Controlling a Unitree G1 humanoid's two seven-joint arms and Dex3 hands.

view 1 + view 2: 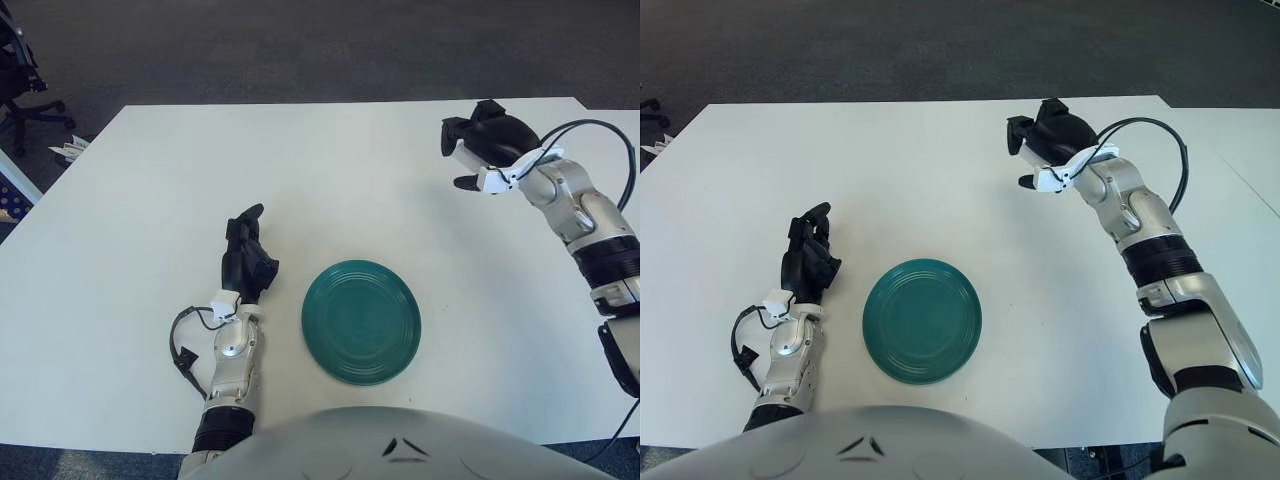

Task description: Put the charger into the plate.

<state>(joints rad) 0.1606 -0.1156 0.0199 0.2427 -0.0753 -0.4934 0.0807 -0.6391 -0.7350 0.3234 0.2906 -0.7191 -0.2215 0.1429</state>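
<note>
The green plate (361,321) lies on the white table (330,170), near its front edge. My right hand (478,148) is raised above the table's back right part, well beyond the plate and to its right. Its black fingers (497,130) are curled around a small white charger (466,155), of which only one edge shows. My left hand (247,258) shows just left of the plate, fingers loosely extended and holding nothing.
A black cable (590,128) loops from my right wrist. An office chair (20,75) stands on the dark carpet beyond the table's left corner. The table's far edge (350,102) lies a little past my right hand.
</note>
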